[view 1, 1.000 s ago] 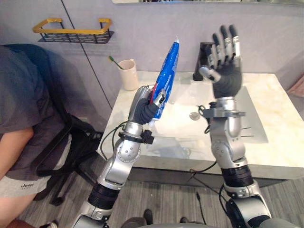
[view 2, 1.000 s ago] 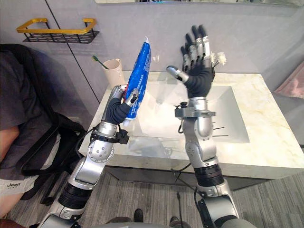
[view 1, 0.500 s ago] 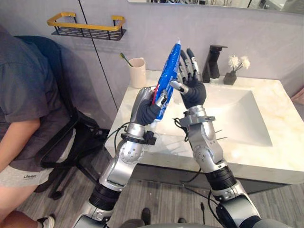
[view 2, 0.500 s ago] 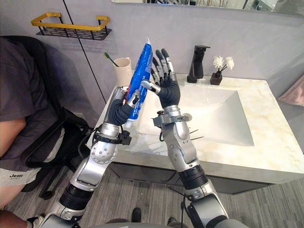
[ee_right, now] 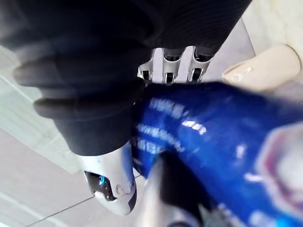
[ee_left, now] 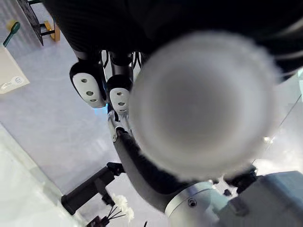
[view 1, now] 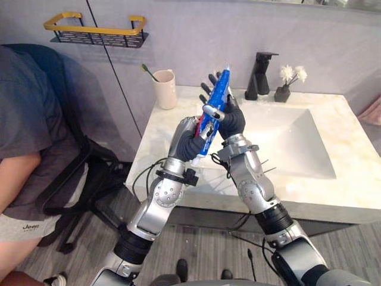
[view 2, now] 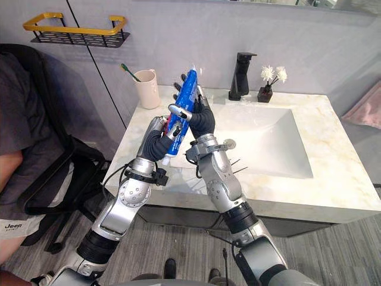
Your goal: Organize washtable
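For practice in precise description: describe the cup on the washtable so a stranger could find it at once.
Start at the marble washtable. At its back left corner stands the cup. It alone is pale beige and holds a green toothbrush; the faucet and flower vase to its right are dark.

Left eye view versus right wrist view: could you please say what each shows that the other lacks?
Left eye view: the left hand gripping the toothpaste tube, the sink, tap, flower vase, wall rack and a seated person. Right wrist view: a close look along the right hand's palm side, fingers behind the tube. Shared: tube, right hand, beige cup.
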You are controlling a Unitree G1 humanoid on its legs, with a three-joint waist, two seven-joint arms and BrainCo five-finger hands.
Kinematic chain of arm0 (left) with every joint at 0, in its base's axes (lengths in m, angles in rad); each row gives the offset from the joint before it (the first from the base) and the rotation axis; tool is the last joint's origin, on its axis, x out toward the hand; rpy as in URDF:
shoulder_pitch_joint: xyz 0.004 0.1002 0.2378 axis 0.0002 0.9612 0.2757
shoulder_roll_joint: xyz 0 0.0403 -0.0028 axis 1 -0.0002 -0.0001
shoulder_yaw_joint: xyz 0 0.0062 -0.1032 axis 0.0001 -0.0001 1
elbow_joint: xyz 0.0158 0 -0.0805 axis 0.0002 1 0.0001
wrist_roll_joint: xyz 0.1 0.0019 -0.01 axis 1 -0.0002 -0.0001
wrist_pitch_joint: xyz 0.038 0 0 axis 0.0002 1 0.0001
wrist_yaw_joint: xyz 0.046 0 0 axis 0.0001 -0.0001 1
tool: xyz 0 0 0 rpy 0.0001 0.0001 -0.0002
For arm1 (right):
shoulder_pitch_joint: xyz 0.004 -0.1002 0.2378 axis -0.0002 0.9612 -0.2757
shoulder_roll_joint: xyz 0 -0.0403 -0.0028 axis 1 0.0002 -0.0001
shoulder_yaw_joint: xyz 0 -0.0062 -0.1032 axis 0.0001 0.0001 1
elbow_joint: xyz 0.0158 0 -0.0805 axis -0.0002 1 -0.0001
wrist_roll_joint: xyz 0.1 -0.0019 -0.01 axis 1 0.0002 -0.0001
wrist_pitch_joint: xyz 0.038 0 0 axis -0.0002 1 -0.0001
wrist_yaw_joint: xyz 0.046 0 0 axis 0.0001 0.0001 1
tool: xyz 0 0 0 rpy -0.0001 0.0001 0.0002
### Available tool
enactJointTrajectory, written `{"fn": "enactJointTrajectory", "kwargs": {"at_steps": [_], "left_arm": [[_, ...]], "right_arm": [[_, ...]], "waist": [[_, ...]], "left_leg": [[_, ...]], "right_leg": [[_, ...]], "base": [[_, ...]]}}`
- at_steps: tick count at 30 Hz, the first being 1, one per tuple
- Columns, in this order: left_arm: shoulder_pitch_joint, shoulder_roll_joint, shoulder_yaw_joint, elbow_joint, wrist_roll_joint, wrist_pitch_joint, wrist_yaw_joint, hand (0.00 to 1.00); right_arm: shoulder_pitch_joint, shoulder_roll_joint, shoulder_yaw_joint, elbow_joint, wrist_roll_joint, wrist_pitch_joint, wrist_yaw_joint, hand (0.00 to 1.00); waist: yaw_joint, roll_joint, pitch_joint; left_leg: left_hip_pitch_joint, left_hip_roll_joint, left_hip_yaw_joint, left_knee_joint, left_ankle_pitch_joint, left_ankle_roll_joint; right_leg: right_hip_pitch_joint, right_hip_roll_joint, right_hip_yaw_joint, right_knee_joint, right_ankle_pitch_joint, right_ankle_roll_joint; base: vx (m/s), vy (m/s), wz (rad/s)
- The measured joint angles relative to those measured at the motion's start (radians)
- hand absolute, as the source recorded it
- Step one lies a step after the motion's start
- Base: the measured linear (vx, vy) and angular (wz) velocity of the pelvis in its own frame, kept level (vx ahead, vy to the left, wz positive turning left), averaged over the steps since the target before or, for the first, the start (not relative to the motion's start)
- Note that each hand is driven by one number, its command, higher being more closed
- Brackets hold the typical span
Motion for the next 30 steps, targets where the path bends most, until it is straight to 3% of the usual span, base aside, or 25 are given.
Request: {"fn": "enactJointTrajectory", "kwargs": {"at_steps": [7,13,14,21,27,30], "left_arm": [[-0.001,0.116,-0.035,0.053,0.038,-0.044,-0.047,1.0],[0.004,0.119,-0.027,0.061,0.052,-0.057,-0.061,1.0],[0.006,0.117,-0.022,0.06,0.057,-0.057,-0.061,0.0],[0.069,0.049,0.063,-0.006,0.075,-0.057,-0.053,0.0],[0.181,0.007,0.263,-0.105,0.071,-0.044,0.036,0.0],[0.229,-0.018,0.361,-0.226,0.039,-0.049,0.089,0.0]], "right_arm": [[0.0,-0.083,0.057,0.007,0.085,0.049,0.092,1.0],[0.001,-0.087,0.058,0.006,0.097,0.061,0.118,1.0],[0.002,-0.086,0.057,0.006,0.096,0.061,0.118,1.0],[0.057,-0.002,-0.092,-0.057,0.041,0.055,0.11,1.0],[0.097,0.022,-0.276,-0.151,-0.027,-0.06,0.062,1.0],[0.133,0.03,-0.341,-0.175,-0.062,-0.087,0.033,1.0]], "waist": [[-0.003,0.0,0.0],[-0.003,0.001,0.0],[-0.004,0.001,0.001],[-0.004,0.002,0.002],[-0.004,0.002,0.002],[-0.001,0.002,0.001]], "left_leg": [[-0.009,0.022,0.012,0.0,0.008,-0.013],[-0.014,0.035,0.011,0.0,0.015,-0.023],[-0.013,0.035,0.01,0.0,0.015,-0.023],[-0.002,0.029,0.009,-0.002,0.015,-0.023],[0.008,0.017,-0.004,-0.002,0.015,-0.023],[0.007,0.013,-0.005,-0.003,0.015,-0.023]], "right_leg": [[-0.009,0.022,0.012,-0.016,0.016,-0.018],[-0.016,0.037,0.013,-0.014,0.02,-0.024],[-0.015,0.037,0.013,-0.014,0.02,-0.024],[-0.013,0.029,0.009,-0.008,0.016,-0.02],[0.008,0.019,-0.012,-0.012,0.01,-0.012],[0.009,0.015,-0.017,-0.013,0.008,-0.009]], "base": [[-0.05,-0.044,-0.06],[-0.03,-0.045,-0.02],[0.0,0.0,0.0],[-0.04,0.0,0.01],[-0.01,0.002,0.1],[0.0,0.006,0.05]]}}
